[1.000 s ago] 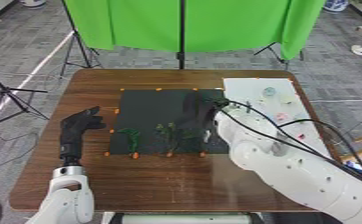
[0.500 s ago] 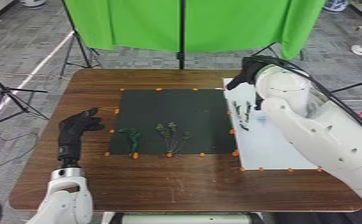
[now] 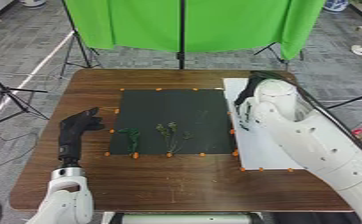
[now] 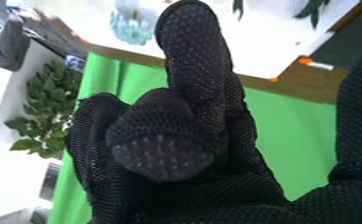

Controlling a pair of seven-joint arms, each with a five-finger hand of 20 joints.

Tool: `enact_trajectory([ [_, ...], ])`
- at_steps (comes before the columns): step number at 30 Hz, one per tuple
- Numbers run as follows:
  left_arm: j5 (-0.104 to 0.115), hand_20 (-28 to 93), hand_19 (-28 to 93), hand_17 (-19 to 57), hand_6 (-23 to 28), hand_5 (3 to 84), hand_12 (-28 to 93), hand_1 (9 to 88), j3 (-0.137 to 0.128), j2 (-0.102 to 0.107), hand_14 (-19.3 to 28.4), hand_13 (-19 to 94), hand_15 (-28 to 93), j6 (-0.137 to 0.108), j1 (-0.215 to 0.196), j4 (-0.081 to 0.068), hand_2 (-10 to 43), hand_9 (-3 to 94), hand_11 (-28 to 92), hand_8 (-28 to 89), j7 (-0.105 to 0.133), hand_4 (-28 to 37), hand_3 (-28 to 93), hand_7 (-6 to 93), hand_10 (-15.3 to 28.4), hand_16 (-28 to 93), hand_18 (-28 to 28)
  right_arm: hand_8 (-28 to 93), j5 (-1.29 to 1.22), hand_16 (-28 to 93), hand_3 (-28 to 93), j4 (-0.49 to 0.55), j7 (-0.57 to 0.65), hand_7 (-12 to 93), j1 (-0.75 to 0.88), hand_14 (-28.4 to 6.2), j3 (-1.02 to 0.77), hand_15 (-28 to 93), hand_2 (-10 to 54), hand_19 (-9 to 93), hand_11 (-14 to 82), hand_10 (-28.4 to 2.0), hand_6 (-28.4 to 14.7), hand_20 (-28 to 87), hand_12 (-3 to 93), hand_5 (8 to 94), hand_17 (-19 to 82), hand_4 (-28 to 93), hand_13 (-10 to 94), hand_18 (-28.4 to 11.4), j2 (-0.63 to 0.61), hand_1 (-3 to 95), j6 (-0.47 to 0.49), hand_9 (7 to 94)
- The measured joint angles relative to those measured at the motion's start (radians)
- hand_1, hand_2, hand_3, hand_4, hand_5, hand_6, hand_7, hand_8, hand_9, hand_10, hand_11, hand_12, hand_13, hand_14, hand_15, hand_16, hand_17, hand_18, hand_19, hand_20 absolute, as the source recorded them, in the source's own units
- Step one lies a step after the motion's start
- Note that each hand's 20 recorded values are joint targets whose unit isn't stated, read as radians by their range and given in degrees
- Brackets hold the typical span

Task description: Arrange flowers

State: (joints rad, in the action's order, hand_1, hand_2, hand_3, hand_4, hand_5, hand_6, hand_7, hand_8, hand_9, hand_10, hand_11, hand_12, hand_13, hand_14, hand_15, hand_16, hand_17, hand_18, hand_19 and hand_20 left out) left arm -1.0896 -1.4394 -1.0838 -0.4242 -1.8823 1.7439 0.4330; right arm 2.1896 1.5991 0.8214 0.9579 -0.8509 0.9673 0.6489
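My right hand (image 3: 259,84) is over the upper part of the white sheet (image 3: 275,152) in the head view, nearly closed. In the right wrist view the hand (image 4: 200,60) has nothing between thumb and fingers; a pale blue flower (image 4: 133,27) and green leaves (image 4: 311,11) lie on the white sheet beyond. Dark leaves (image 3: 246,112) lie near the sheet's left edge. On the black mat (image 3: 164,107), a dark green piece (image 3: 131,138) lies at lower left and thin budded stems (image 3: 171,136) at lower middle. My left hand (image 3: 78,127) rests closed left of the mat.
Orange markers (image 3: 136,155) line the edges of the mat and sheet on the brown table (image 3: 160,185). My right arm covers much of the sheet's right side. A green cloth (image 3: 133,25) hangs behind the table, with black stands around.
My right hand has moved from over the right part of the mat to the white sheet, uncovering the mat's right side. The left hand and the pieces on the mat have stayed put.
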Motion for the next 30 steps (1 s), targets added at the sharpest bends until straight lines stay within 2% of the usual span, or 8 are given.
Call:
enact_trajectory([
  [11, 0.002, 21, 62, 18.6, 8.2, 62.9, 14, 29.0, 0.004, -0.003, 21.0, 61, 40, 0.009, 0.01, -0.005, 2.8, 64.2, 23, -5, 0.001, -21.2, 58, 8.1, 17.0, -3, 23.9, -5, 0.012, 28, 55, -0.058, 0.041, 17, 0.03, -2.8, -0.015, 62, -9.5, 93, 40.8, -13.0, -6.4, 55, 30.5, 77.7, 69, -13, 94, -13.7, 0.059, 25.7, 0.021, 89.3],
  [19, 0.003, 21, 62, 18.5, 8.2, 63.0, 14, 28.9, 0.005, -0.005, 21.0, 61, 40, 0.014, 0.017, -0.009, 3.0, 64.2, 23, -5, 0.002, -21.0, 58, 8.0, 17.1, -3, 23.9, -5, 0.055, 26, 58, -0.085, 0.05, 19, 0.052, -2.6, -0.019, 63, -9.5, 93, 40.5, -12.8, -6.3, 53, 29.9, 79.1, 71, -8, 94, -13.2, 0.088, 28.5, 0.018, 90.5],
  [27, 0.004, 21, 62, 18.5, 8.2, 63.0, 14, 29.1, 0.01, -0.006, 21.0, 61, 40, 0.019, 0.026, -0.013, 3.1, 64.2, 23, -5, 0.003, -20.9, 58, 8.0, 17.1, -3, 24.0, -5, 0.064, 25, 63, -0.09, 0.059, 21, 0.054, -2.6, -0.017, 64, -9.5, 93, 40.1, -12.4, -5.8, 52, 30.0, 81.0, 71, -4, 94, -12.9, 0.109, 36.4, 0.008, 91.5],
  [30, 0.004, 21, 62, 18.5, 8.3, 63.0, 14, 29.0, 0.011, -0.008, 20.9, 61, 40, 0.021, 0.029, -0.014, 3.2, 64.2, 23, -5, 0.003, -20.7, 58, 8.0, 17.0, -3, 24.0, 16, 0.048, 24, 60, -0.088, 0.081, 19, 0.057, -2.6, -0.02, 64, -9.1, 93, 39.8, -12.2, -6.2, 51, 30.1, 81.5, 72, 0, 94, -12.6, 0.116, 44.4, 0.0, 92.0],
])
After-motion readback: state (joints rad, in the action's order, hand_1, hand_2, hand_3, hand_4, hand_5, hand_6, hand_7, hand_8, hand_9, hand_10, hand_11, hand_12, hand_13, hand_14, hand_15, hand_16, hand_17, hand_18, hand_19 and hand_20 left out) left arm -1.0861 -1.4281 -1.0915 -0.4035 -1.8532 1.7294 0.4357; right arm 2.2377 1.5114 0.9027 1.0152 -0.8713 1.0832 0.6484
